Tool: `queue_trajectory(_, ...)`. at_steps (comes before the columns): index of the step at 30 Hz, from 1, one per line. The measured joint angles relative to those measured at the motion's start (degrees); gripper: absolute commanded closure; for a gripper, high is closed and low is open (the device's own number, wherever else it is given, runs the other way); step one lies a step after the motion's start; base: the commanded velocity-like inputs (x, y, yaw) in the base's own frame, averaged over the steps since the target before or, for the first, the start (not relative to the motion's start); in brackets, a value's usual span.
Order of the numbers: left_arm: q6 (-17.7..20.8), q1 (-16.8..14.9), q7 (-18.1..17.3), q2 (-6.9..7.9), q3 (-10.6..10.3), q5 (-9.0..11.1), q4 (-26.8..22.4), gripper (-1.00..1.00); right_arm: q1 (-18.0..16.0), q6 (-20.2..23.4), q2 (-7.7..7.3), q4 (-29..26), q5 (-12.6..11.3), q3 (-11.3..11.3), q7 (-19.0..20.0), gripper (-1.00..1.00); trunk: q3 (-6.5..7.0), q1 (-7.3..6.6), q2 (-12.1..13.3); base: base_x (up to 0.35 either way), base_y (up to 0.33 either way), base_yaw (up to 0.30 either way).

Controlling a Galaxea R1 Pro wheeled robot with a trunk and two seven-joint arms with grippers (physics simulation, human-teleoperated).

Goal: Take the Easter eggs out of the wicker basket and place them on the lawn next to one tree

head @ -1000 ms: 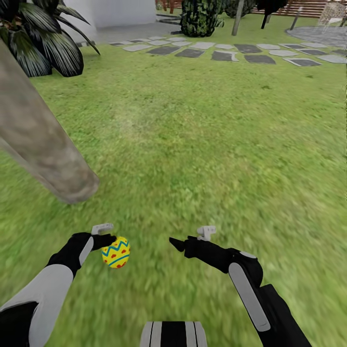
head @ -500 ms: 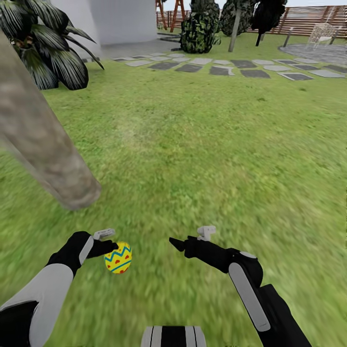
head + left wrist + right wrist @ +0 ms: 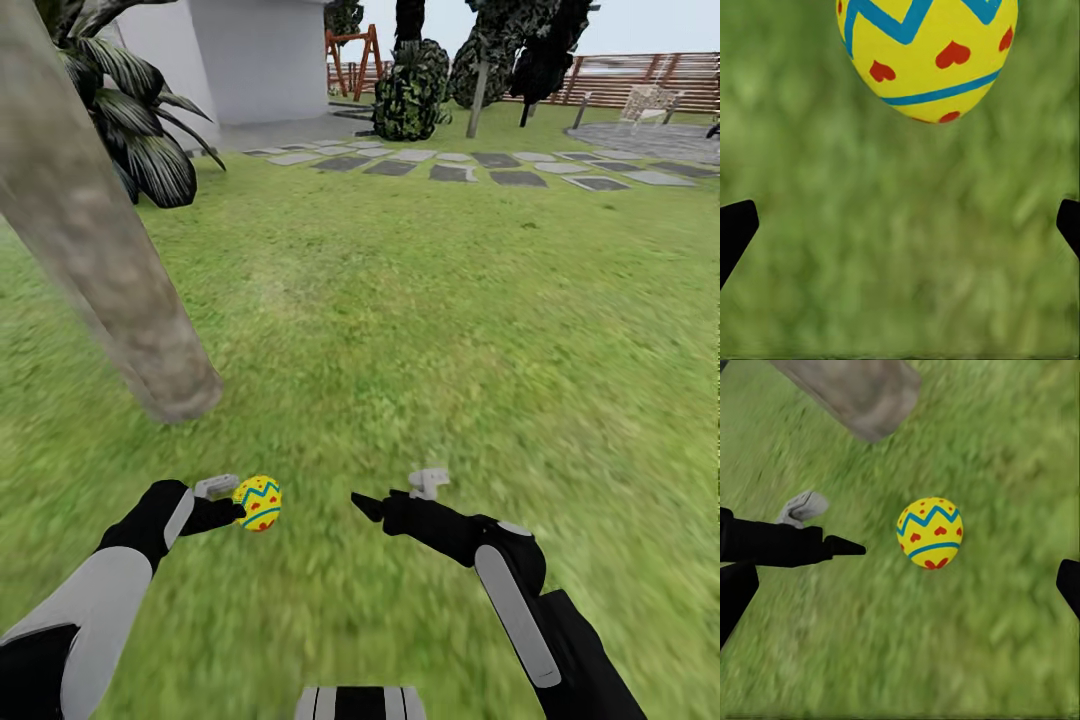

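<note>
Low over the lawn (image 3: 430, 300), both arms out. Left jaws (image 3: 232, 503) spread wide in the left wrist view, black tips at opposite edges with grass between, nothing clamped. Easter egg (image 3: 258, 502) just past those tips, yellow with blue zigzag bands and red hearts; contact with a tip not clear from the head view. Seen apart from the left fingertip (image 3: 844, 546) in the right wrist view, a strip of grass between the two. Hard to tell whether lying on the grass or just above it. Same egg large in the left wrist view (image 3: 926, 56), beyond the open tips rather than between them.

Right jaws (image 3: 368, 505) near the middle, pointing left toward the egg. Wide apart too, by the right wrist view: dark tips at opposite edges, holding nothing, egg (image 3: 930, 532) well ahead of them.

Tree (image 3: 95, 240) on the left, thick mottled grey-brown trunk leaning, its foot meeting the grass just beyond the egg and slightly left. Same trunk base beyond the egg in the right wrist view (image 3: 851, 390).

Farther off: dark broad-leaved plant (image 3: 150, 130) behind the trunk, white house (image 3: 240, 60), row of grey paving stones (image 3: 460, 165), dark bushes (image 3: 412, 90), brown slatted fence (image 3: 640, 75) at far right.
</note>
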Motion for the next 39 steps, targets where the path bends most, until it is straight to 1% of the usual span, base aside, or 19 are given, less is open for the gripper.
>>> queue_trajectory(10,0.17,0.0,0.05,-0.03,0.01,-0.03,0.0,-1.0,0.0,0.07,-0.02,0.0,-0.08,-0.21,0.0,-1.0,2.22,-0.26,0.13,-0.349,0.0,0.0)
queue_trajectory(14,0.73,0.0,0.05,0.0,0.01,-0.03,-1.07,-1.0,0.0,0.08,0.03,0.0,-0.09,-0.21,0.0,-1.0,3.1,-0.36,0.19,-0.3,0.0,0.0)
queue_trajectory(15,1.55,0.0,0.11,0.01,0.01,-0.02,-2.44,-1.0,0.0,0.08,0.05,0.0,-0.09,-0.21,-0.01,-1.0,3.33,-0.41,0.2,-0.126,0.0,0.0)
queue_trajectory(18,1.89,0.0,0.14,0.01,0.01,-0.04,-3.03,-1.0,0.0,0.08,0.06,0.0,-0.09,-0.24,-0.01,-1.0,3.99,-0.49,0.24,-0.066,0.0,0.0)
queue_trajectory(27,2.18,0.0,0.17,0.0,0.01,-0.35,-3.28,-1.0,0.0,0.08,0.06,0.08,-0.08,-0.27,-0.35,-1.0,5.99,-0.73,0.36,-0.014,0.0,0.0)
queue_trajectory(35,2.23,0.01,0.23,0.01,0.01,-0.42,-3.16,-1.0,0.0,0.11,-0.18,0.23,0.05,-0.91,-0.57,-1.0,7.76,-0.94,0.47,-0.001,0.0,0.0)
queue_trajectory(39,3.32,0.01,0.43,0.01,0.01,-0.32,-3.13,-1.0,0.01,0.12,-0.26,0.35,0.13,-1.16,-0.76,-1.0,8.65,-1.04,0.52,0.0,0.0,0.0)
